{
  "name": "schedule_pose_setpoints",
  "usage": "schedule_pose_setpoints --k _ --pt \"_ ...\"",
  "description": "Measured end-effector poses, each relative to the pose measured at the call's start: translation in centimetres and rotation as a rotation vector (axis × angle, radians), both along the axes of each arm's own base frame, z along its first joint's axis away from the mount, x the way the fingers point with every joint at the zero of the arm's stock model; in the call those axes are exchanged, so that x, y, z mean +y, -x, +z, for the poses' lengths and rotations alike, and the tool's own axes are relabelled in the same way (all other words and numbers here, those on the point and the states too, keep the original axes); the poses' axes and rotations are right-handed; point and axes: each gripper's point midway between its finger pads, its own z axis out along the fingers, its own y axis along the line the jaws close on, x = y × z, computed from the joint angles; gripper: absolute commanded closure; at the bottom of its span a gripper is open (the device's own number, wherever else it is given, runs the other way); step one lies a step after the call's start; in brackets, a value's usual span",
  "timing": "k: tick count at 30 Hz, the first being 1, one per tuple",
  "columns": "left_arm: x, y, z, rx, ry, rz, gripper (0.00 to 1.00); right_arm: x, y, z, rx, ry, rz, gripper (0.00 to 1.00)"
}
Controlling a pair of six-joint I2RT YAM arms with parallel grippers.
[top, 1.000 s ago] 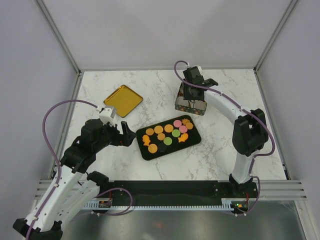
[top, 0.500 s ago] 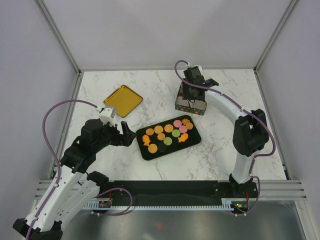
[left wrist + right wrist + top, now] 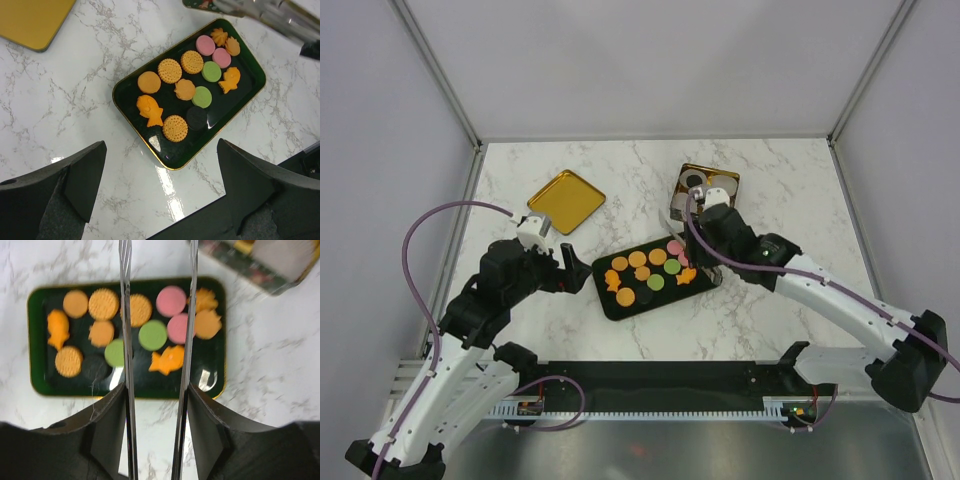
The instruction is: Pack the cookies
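Packing barely begun: right gripper and left gripper both parted, empty.
Over a dozen cookies lie on the tray; the far-edge tin holds perhaps one.

No writing can be read on the cookies or tray.

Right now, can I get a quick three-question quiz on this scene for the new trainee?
1. True or false: the black tray holds exactly two green cookies.
2. The right gripper is: A) shut on a cookie, B) open and empty, C) shut and empty.
3. How many black cookies lie on the tray?
Key: 1 true; 2 B; 3 one.
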Motion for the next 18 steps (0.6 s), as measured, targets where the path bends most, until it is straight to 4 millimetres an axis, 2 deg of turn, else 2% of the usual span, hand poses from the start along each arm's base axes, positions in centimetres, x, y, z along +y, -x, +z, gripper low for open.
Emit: schedule_pose_setpoints --k 3,6,8,11,18 --pt "0.0 0.0 0.1 -0.004 0.002 0.000 0.00 1.7 4.9 -2.9 0.067 0.011 0.094 0.44" --pt "0.0 0.1 0.2 -0.008 0.004 0.000 0.00 2.7 8.1 -5.1 0.124 0.040 0.152 0.44" --pt "0.0 0.1 0.3 -0.011 0.005 0.000 0.00 3.5 9.8 -5.8 0.142 0.052 0.186 0.44" --pt "0.0 0.1 0.3 -0.011 0.005 0.000 0.00 4.7 11.3 -6.0 0.142 0.055 0.219 0.43" --pt "0.0 0.1 0.3 -0.011 0.005 -0.001 0.00 5.4 11.8 -7.6 0.160 0.103 0.207 0.43"
